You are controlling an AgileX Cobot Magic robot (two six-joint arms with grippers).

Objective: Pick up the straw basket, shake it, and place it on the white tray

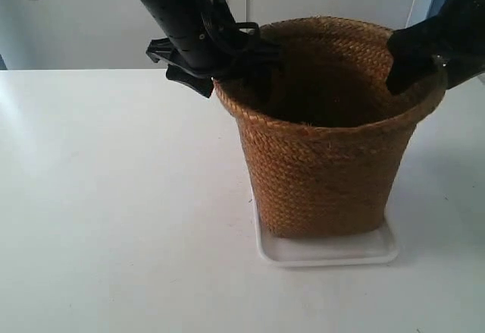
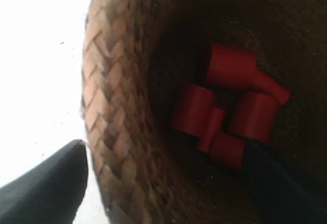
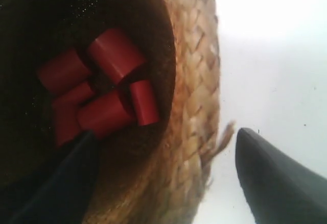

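Observation:
The straw basket [image 1: 326,174] stands upright with its base on the white tray [image 1: 333,251]. The arm at the exterior view's left has its gripper [image 1: 254,64] over the basket's near-left rim, and the one at the right [image 1: 409,64] over the right rim. In the left wrist view my left gripper [image 2: 163,147] straddles the braided rim [image 2: 117,106], open, with a thin gap beside its outer finger [image 2: 51,183]. My right gripper [image 3: 167,134] straddles the rim [image 3: 196,81] too, open, its outer finger [image 3: 271,183] just clear of the straw.
Several red cylinders [image 2: 230,66] lie in a heap on the basket's dark floor, also seen as red cylinders [image 3: 115,53] from the right wrist. The white table [image 1: 114,196] stretches out around the tray.

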